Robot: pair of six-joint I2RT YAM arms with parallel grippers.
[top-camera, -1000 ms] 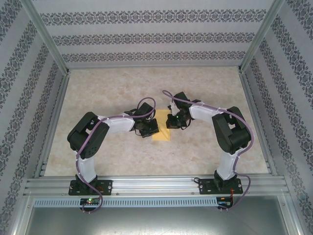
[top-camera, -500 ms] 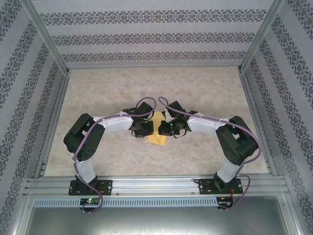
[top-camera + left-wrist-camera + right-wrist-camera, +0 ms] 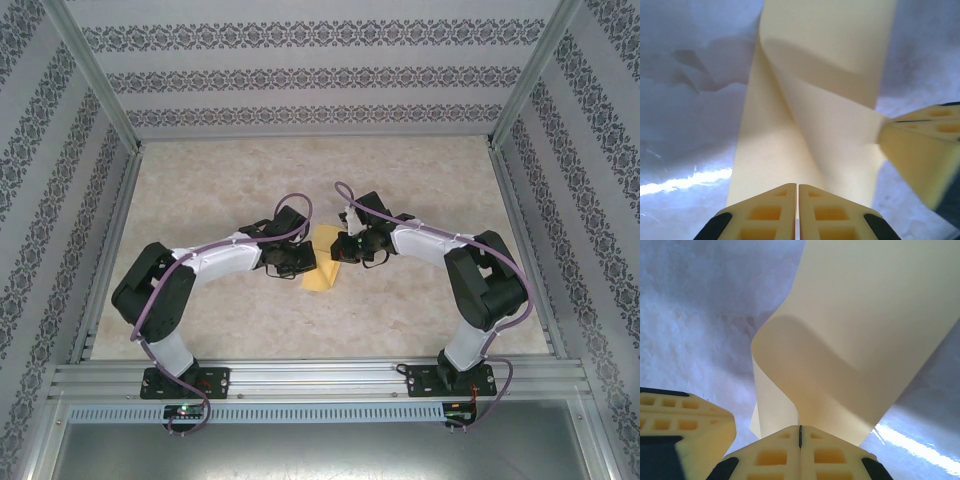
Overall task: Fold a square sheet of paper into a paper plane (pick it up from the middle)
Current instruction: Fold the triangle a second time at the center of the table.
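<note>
Your left end effector [image 3: 798,188] has its fingers slightly apart, at an edge of the square sheet of paper [image 3: 319,279]. Your right end effector [image 3: 800,429] is clamped on the same sheet from the opposite side, just beside the left one. The sheet sits at the middle of the tabletop [image 3: 420,180], curling over itself in a soft bend between them.

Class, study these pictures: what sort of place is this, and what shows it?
Probably a robot lab test cell: an aluminium frame boxes in a marble-look table, the left arm and right arm are bolted at its near edge, and the patterned walls look like backdrop panels.
</note>
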